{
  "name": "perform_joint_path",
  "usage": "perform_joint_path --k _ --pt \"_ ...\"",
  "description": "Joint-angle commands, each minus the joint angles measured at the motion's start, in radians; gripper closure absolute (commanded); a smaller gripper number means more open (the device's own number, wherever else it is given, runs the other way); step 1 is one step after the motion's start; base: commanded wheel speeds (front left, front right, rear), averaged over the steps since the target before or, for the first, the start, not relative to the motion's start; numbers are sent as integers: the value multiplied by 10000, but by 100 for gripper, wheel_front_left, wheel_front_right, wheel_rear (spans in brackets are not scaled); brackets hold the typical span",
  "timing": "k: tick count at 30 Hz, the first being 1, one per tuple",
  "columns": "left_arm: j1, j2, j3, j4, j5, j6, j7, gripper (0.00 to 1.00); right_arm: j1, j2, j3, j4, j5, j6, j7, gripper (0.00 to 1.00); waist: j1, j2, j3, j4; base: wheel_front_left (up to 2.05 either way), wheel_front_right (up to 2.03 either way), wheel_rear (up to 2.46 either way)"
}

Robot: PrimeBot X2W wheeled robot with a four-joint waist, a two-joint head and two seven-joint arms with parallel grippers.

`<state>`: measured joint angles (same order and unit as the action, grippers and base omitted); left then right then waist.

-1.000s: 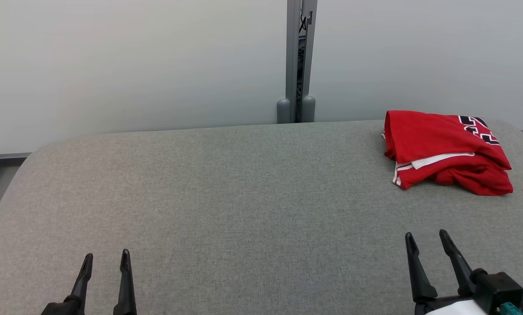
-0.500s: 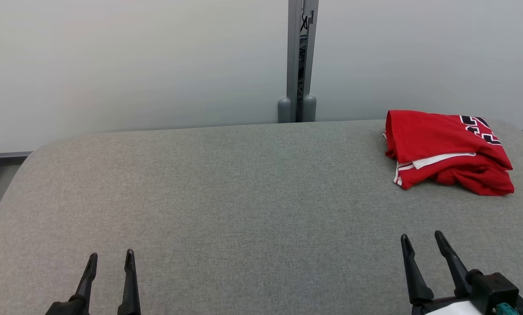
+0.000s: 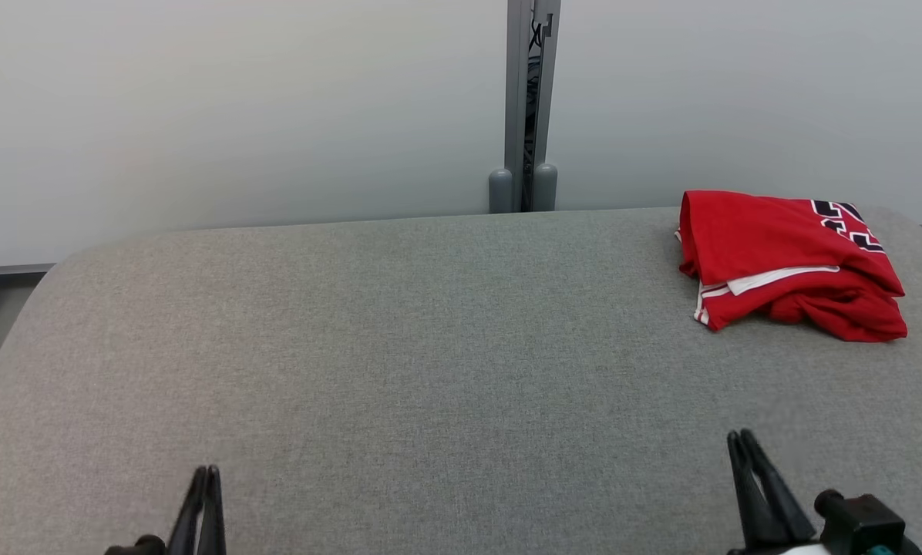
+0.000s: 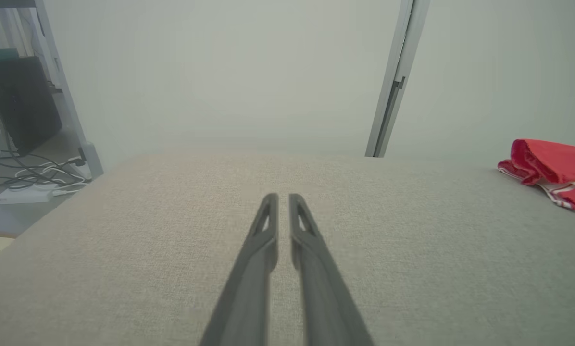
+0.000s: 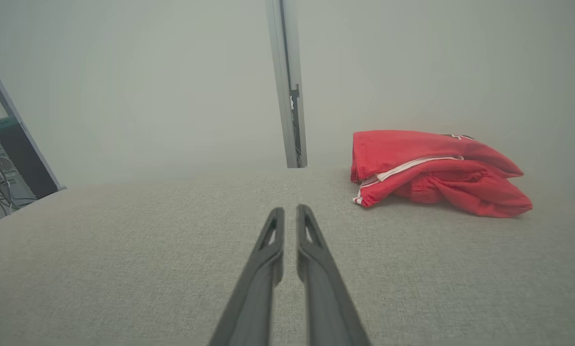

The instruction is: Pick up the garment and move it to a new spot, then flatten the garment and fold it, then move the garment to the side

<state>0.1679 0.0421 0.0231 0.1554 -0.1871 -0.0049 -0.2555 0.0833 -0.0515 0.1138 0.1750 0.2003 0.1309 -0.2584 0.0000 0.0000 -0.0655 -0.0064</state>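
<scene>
The garment [image 3: 785, 262] is a red jersey with white trim and dark lettering, lying in a folded heap at the far right of the grey padded table [image 3: 430, 347]. My right gripper [image 3: 738, 437] sits low at the near right, well short of the garment, fingers pressed together and holding nothing. At the near left my left gripper [image 3: 205, 472] is likewise shut and empty. The right wrist view has the garment [image 5: 427, 168] ahead and to the right of the right gripper [image 5: 287, 209]. In the left wrist view the garment [image 4: 552, 163] lies far right of the left gripper [image 4: 282, 197].
A pale wall runs behind the table, with a grey metal post [image 3: 530, 100] at its middle. Off the table's left edge, on the floor, are cables and a power strip [image 4: 23, 192] and a dark cabinet [image 4: 23, 105].
Both grippers have gone from open to shut and have come down a little. The garment has not moved.
</scene>
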Motion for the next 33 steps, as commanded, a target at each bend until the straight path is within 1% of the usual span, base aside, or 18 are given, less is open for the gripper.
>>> perform_joint_path --k 1,3,5,6,19,33 --pt "38 -15 -8 129 -53 -5 23 100 77 18 -4 82 58 0 25 100 0 0 2 0 0 0 0" --pt "138 -53 -47 320 -62 -6 27 100 174 60 -7 273 70 0 37 100 0 0 4 0 0 0 0" --pt "21 -48 -19 371 -466 -42 150 100 145 36 -57 251 499 0 113 100 0 0 15 1 0 0 0" --pt "21 -48 -19 371 -466 -42 150 100 145 36 -57 251 499 0 113 100 0 0 15 1 0 0 0" --pt "-549 -18 4 512 -2891 -258 740 100 -104 -110 -389 193 3035 0 602 100 0 0 87 7 0 0 0" --pt "-1082 10 41 652 -5122 -458 1303 100 -321 -203 -743 133 5328 0 1097 100 0 0 165 14 0 0 0"
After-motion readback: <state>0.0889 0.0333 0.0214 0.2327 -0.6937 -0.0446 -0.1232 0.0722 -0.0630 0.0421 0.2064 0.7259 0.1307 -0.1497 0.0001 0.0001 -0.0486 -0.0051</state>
